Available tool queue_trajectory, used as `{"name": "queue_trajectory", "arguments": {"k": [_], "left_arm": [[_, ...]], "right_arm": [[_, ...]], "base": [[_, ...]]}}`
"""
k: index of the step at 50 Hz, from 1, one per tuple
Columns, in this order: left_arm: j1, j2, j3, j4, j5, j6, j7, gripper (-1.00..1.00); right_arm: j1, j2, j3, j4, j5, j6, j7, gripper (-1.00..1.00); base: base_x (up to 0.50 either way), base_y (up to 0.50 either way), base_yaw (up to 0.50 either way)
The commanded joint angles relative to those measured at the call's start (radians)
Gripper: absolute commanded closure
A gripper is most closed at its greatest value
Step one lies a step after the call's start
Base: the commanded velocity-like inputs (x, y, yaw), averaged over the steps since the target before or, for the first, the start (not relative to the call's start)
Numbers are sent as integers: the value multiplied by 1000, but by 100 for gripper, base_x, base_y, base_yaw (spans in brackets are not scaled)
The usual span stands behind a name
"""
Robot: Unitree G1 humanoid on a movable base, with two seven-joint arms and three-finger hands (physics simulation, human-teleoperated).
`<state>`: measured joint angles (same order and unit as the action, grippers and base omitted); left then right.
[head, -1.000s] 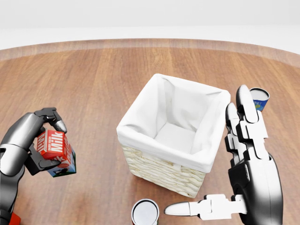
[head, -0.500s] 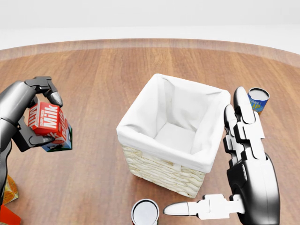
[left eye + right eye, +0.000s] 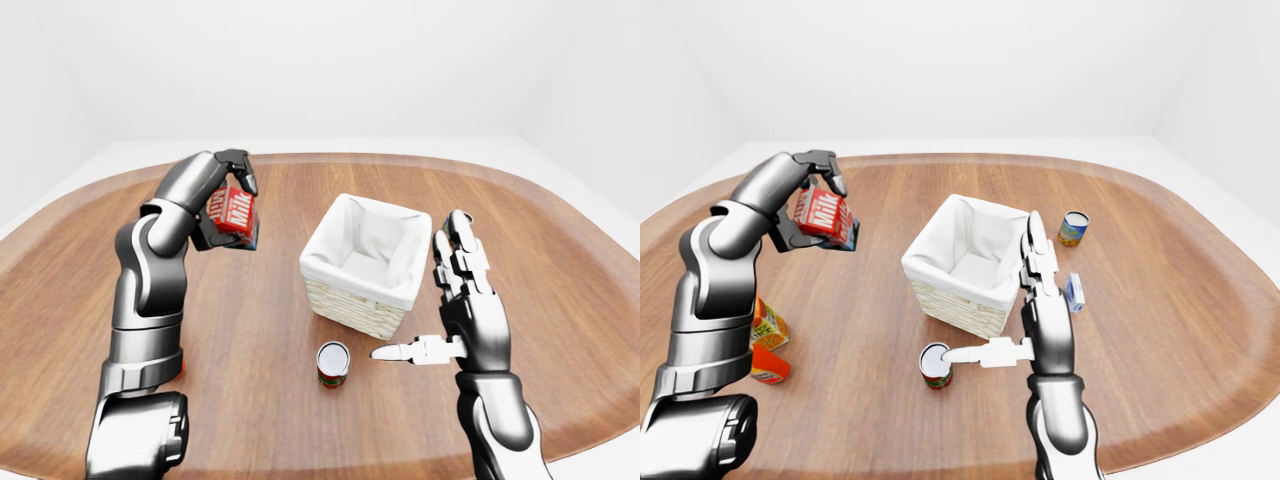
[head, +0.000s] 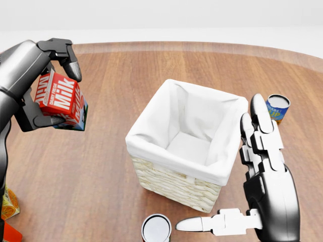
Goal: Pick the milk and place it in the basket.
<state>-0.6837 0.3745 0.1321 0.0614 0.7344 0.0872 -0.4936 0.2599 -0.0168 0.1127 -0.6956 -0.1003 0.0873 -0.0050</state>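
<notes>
The left robot hand (image 4: 43, 83) has its fingers closed around the milk (image 4: 60, 101), holding the red carton in the air, clear of the desk (image 4: 126, 75), at the upper left of the head view. The carton sits tilted in the grip, its long axis leaning from about five o'clock up toward eleven o'clock. From that hand the basket (image 4: 171, 179) lies at roughly four o'clock in the head view, well apart, so I'd say the carton has to travel right and down before it can be let go over the white lining.

The right robot hand (image 4: 252, 201) holds nothing; its fingers point straight up and its thumb juts out toward nine o'clock, just beside the basket's right wall. A tin can (image 4: 156, 228) stands near that thumb at the basket's six o'clock. Another can (image 4: 277, 107) stands at the basket's two o'clock.

The desk is a broad rounded wooden top, and orange cartons (image 3: 768, 345) lie under the left arm. White walls close the room.
</notes>
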Motion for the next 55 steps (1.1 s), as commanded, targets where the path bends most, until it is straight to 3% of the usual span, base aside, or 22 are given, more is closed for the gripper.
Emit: {"name": "queue_trajectory", "arguments": {"k": [1, 33, 41, 55], "left_arm": [[-72, -11, -9, -67, -3, 0, -28, 100], [-207, -95, -72, -43, 73, 0, -64, 100], [-250, -134, -78, -57, 34, 0, -84, 100], [-283, -178, -104, -27, -27, 0, -38, 100]], "right_arm": [[1, 0, 4, 6, -4, 0, -1, -100], [1, -2, 12, 24, -14, 0, -5, -100], [2, -3, 14, 26, -13, 0, -5, -100], [0, -3, 15, 32, -14, -2, -5, -100]], "base": [[0, 0, 0], [0, 0, 0], [0, 0, 0], [0, 0, 0]]}}
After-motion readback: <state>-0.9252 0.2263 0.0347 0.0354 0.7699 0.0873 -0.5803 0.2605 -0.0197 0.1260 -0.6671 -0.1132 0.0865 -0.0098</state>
